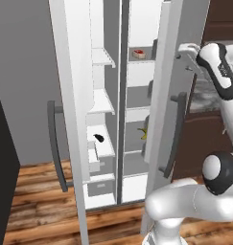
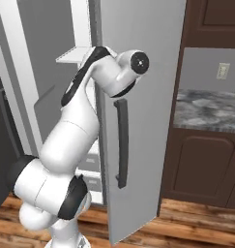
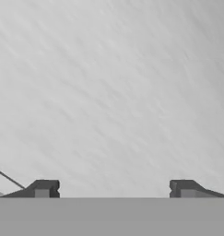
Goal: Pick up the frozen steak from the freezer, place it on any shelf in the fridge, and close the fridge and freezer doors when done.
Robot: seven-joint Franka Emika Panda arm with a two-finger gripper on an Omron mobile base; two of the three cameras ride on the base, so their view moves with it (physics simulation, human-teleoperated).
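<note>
We see our gripper (image 3: pixel 113 189) up close against the flat pale face of the fridge door (image 2: pixel 143 97). Its two dark fingertips (image 3: pixel 43 188) stand far apart, with nothing between them, so our hand is open and empty.

From the left base view, both doors stand open. The freezer door (image 1: pixel 70 119) swings out on the left, with its dark bar handle (image 1: pixel 54 143). Our white arm (image 1: pixel 218 67) reaches up beside the outer edge of the fridge door.

The frozen steak (image 1: pixel 139 53) lies on a high shelf (image 1: pixel 141 60) inside the fridge (image 1: pixel 137 95). Lower down in the fridge lies a yellow banana (image 1: pixel 144 132). In the freezer (image 1: pixel 101 119), a small black lump (image 1: pixel 98 138) rests on a white shelf.
</note>
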